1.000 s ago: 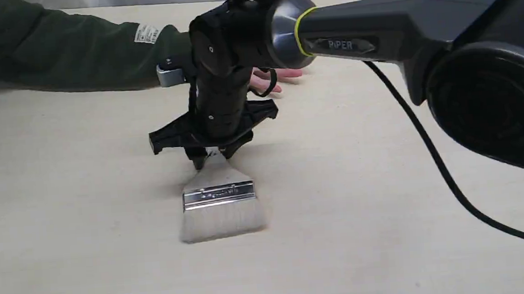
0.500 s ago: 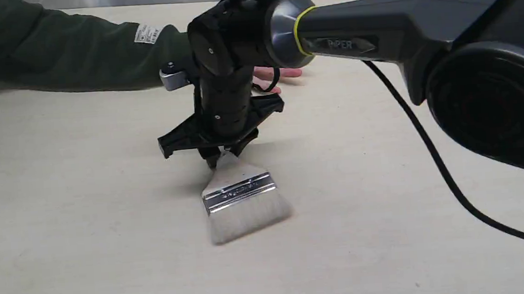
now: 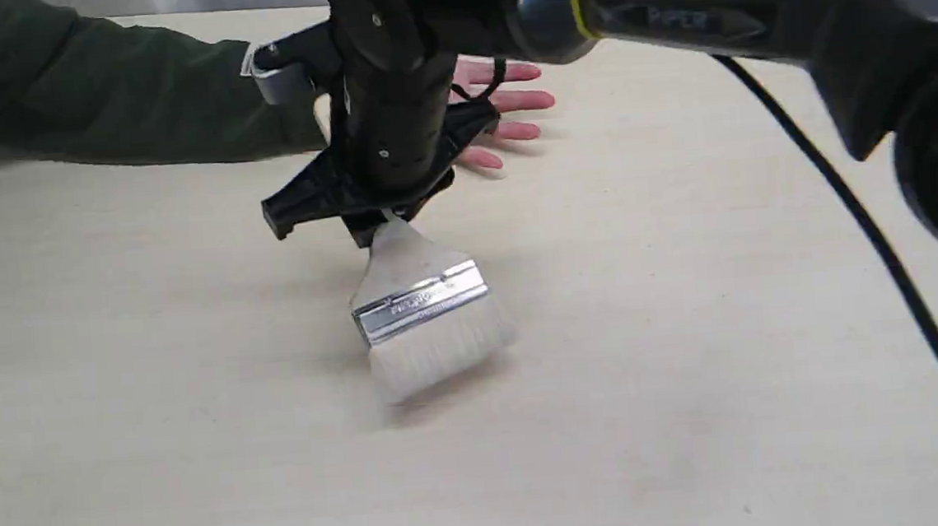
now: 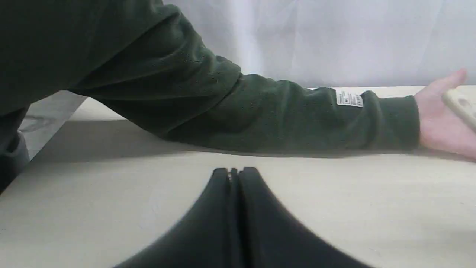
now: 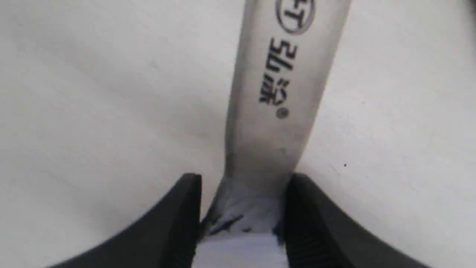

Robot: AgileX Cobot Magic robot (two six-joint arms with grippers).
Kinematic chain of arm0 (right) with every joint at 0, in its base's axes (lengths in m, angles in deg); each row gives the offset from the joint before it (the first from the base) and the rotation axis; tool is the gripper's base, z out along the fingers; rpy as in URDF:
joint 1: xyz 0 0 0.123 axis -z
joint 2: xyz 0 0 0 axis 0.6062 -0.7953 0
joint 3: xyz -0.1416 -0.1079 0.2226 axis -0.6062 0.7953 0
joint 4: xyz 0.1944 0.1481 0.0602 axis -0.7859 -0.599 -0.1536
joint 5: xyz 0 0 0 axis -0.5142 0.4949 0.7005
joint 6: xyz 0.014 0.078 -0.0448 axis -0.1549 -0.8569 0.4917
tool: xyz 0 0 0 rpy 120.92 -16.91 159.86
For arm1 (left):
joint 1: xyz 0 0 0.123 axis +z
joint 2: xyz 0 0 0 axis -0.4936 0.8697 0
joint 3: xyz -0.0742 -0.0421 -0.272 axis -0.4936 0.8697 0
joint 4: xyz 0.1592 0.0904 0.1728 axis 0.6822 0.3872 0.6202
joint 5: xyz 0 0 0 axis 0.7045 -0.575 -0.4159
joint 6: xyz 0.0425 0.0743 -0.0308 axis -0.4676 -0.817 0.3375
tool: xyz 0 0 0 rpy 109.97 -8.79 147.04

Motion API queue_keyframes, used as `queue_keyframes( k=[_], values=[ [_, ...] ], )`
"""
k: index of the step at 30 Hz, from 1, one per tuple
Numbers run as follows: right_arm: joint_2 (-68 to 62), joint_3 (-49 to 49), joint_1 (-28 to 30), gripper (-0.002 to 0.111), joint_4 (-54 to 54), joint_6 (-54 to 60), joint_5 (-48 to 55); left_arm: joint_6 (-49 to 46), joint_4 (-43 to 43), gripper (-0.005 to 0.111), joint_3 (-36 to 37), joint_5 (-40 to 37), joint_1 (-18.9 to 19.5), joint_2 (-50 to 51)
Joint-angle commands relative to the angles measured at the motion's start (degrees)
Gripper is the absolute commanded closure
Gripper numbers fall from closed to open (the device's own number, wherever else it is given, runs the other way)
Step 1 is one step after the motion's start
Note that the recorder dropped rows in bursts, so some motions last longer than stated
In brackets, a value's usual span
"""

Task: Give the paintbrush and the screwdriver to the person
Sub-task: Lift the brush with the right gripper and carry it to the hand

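Observation:
My right gripper (image 3: 375, 224) is shut on the pale handle of the paintbrush (image 3: 423, 307) and holds it off the table, silver ferrule and off-white bristles hanging low and tilted. The right wrist view shows the printed handle (image 5: 275, 93) clamped between the black fingers (image 5: 186, 208). Just behind the gripper, the person's bare hand (image 3: 507, 103) rests open on the table, its dark green sleeve (image 3: 135, 96) running off to the left. My left gripper (image 4: 234, 173) is shut on nothing, well above the table in front of the sleeve (image 4: 260, 111). The screwdriver is out of view.
The right arm's black cable (image 3: 845, 204) hangs across the right side above the beige table (image 3: 693, 404). The handle end of the brush, with its hole (image 4: 459, 104), shows over the person's palm (image 4: 438, 123) in the left wrist view. A white curtain closes off the back.
The right gripper has risen with the paintbrush, lifting its bristles off the table, and moved back toward the person's hand. The brush has swung to a tilt.

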Motion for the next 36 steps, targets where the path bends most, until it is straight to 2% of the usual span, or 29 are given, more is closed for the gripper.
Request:
queue_keyframes(
  k=[1,5,9,19,24,36],
  values=[
    [4.1,0.1,0.0,0.104,1.1,1.1,0.3,0.1,-0.1,0.107,0.1,0.6,-0.5,-0.1],
    [7.2,0.1,0.2,0.104,6.5,0.6,-1.8,0.1,-0.1,0.107,0.1,0.6,-0.5,-0.1],
    [7.8,0.0,2.1,0.104,13.1,-4.9,-4.4,0.1,-0.1,0.107,0.1,0.6,-0.5,-0.1],
    [4.0,0.0,12.0,0.104,13.3,-6.3,-14.7,0.1,-0.1,0.107,0.1,0.6,-0.5,-0.1],
    [1.9,-0.4,14.1,0.104,12.2,-6.3,-20.0,0.1,-0.1,0.107,0.1,0.6,-0.5,-0.1],
    [-11.2,-17.1,14.6,0.104,10.9,-6.3,-12.0,0.1,-0.2,0.107,0.1,0.6,-0.5,-0.1]
  ],
)
